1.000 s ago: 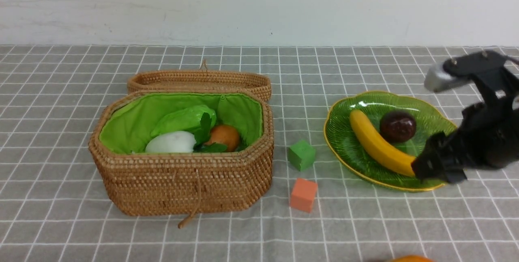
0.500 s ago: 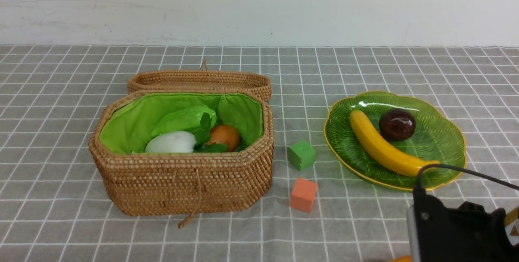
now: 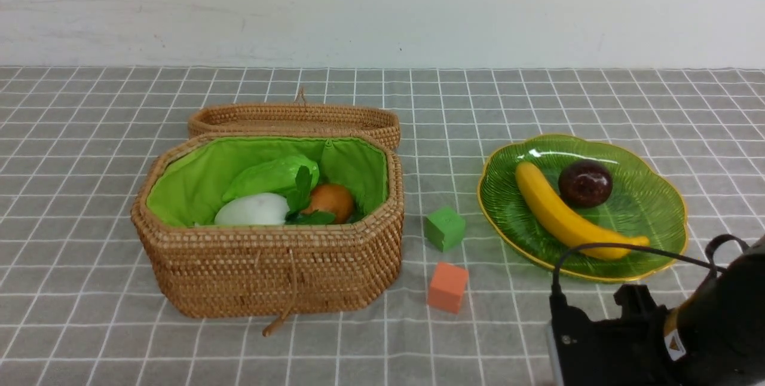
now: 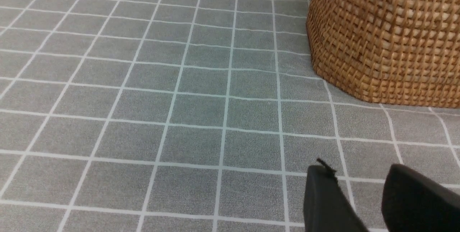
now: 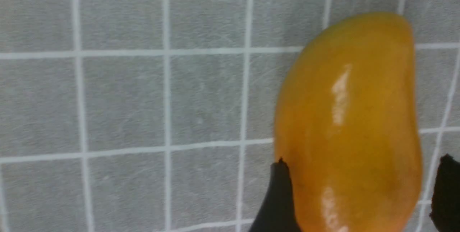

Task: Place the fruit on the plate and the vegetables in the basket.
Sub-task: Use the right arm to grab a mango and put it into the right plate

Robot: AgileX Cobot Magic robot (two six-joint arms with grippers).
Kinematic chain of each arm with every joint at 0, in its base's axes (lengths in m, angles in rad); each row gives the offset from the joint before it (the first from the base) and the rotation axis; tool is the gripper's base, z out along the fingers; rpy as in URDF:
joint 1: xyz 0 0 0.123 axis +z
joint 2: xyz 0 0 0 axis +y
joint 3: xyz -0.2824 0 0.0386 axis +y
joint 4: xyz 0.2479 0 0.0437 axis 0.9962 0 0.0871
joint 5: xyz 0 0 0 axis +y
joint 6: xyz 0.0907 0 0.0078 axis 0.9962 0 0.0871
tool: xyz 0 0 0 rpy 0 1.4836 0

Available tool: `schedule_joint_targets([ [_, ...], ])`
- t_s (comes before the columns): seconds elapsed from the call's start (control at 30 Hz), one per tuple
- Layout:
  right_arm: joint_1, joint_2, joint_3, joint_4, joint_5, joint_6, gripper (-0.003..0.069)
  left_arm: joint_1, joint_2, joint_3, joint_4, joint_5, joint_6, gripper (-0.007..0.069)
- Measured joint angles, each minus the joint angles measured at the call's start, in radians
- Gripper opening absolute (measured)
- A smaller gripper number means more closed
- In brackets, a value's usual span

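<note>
Currently, the mango (image 5: 348,124), a glossy orange-yellow oval, is seen lying on the grey checked tablecloth (image 5: 122,99) at the near right, off the plate (image 3: 648,207). It is straddled by the right gripper (image 5: 359,198), whose jaws are spread wide with a gap visible on one side, so no grip is judged. The banana (image 3: 565,216) and maroon fruit (image 3: 586,183) are plated. White radish (image 3: 251,210), green gourd (image 3: 269,175) and potato (image 3: 332,199) are in the basket (image 3: 269,266); no eggplant is seen. The left gripper (image 4: 359,196) is parted, empty.
</note>
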Motion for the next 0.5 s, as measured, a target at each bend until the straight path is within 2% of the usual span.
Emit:
schedule_joint_targets([
  [0.23, 0.0, 0.098, 0.0, -0.008, -0.001, 0.027, 0.061, 0.0, 0.0, 0.0, 0.0, 0.0, 0.0, 0.0239],
  [0.5, 0.0, 0.174, -0.044, -0.029, 0.018, 0.039, 0.0593, 0.0, 0.0, 0.0, 0.0, 0.0, 0.0, 0.0239],
])
